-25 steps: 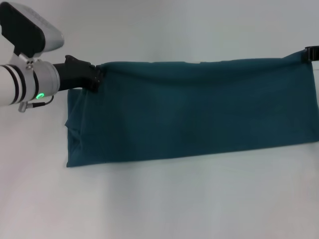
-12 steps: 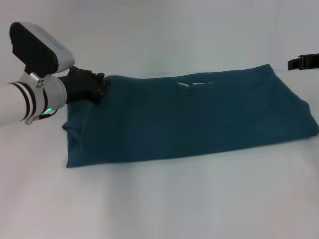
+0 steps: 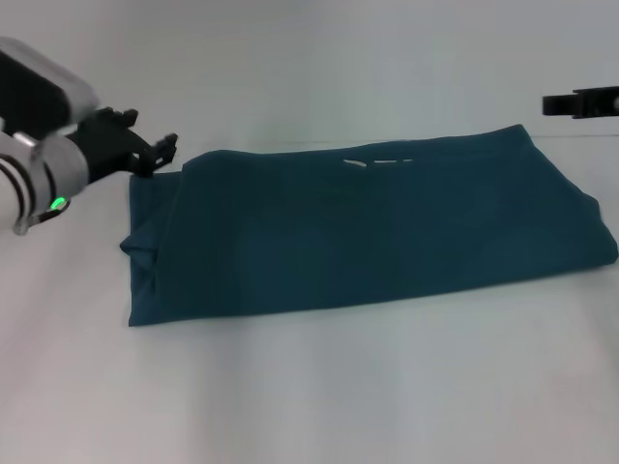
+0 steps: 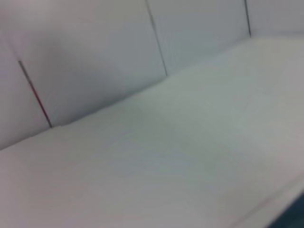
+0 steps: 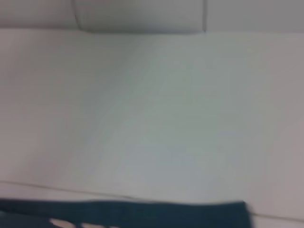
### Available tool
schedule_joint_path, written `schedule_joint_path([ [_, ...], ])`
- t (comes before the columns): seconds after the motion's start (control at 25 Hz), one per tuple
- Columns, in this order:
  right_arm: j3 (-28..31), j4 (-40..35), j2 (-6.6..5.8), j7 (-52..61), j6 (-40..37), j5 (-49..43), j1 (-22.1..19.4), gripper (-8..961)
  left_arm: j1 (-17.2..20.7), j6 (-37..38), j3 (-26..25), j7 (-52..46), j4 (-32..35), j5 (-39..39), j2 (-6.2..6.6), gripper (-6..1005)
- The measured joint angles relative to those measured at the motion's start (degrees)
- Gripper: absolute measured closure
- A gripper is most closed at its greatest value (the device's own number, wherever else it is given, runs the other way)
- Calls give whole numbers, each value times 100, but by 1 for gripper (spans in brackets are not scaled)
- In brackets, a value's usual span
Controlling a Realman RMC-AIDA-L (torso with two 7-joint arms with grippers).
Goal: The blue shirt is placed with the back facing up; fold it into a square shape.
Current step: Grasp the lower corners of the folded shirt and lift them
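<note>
The blue shirt lies flat on the white table as a long folded band running from left to right. A few white marks show near its far edge. My left gripper hovers open just off the shirt's far left corner, holding nothing. At the picture's right edge my right gripper hangs open above and beyond the far right corner, clear of the cloth. In the right wrist view the shirt's far edge shows as a strip. Only a sliver of the shirt shows in the left wrist view.
White panelled walls stand behind the table. Bare white tabletop lies beyond the shirt and also in front of it.
Both grippers held the shirt's far edge up a second ago. They have let go, the edge has dropped flat, and both have drawn back, the left one outward to the left.
</note>
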Motion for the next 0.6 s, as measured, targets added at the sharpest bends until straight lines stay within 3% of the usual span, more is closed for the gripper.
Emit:
schedule_joint_path([
  [0.28, -308, -44, -12, -266, 491, 948, -100, 262, 604, 1915, -79, -960, 971, -802, 5, 387],
  [0.44, -344, 109, -12, -792, 656, 1578, -210, 262, 1049, 3344, -92, -1136, 1369, -1588, -3, 388],
  [0.6, -205, 379, -36, -1308, 746, 1970, -287, 263, 1328, 3925, -193, -1198, 1370, -2291, -38, 389],
])
